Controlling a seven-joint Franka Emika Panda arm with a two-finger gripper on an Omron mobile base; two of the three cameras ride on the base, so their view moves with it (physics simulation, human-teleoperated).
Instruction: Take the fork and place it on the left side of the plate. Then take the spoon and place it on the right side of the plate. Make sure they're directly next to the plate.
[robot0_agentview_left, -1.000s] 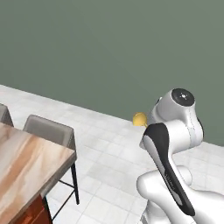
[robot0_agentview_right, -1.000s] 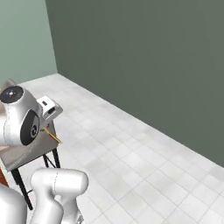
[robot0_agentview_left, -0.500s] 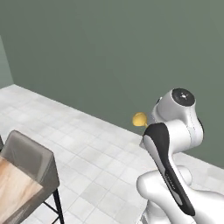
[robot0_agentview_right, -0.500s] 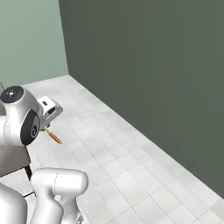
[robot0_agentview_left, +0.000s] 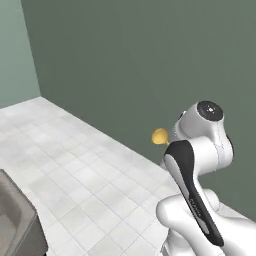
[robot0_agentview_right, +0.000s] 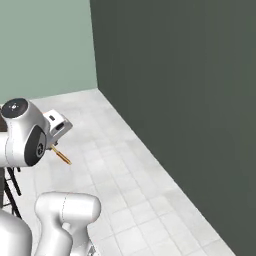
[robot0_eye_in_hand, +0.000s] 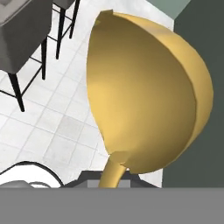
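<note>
One spoon (robot0_eye_in_hand: 144, 100) fills the centre of the hand view, its yellow bowl large above the golden-brown handle, which runs down into the closed claw (robot0_agentview_right: 56, 131) gripping it. At centre right of the left base view, the bowl peeks out beside the white arm (robot0_agentview_left: 197, 150), above the tiled floor (robot0_agentview_left: 75, 165).

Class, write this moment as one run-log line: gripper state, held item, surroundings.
gripper: shut on spoon | spoon: carried in air, bowl close to hand camera | surroundings: tiled floor, green wall, chair
</note>
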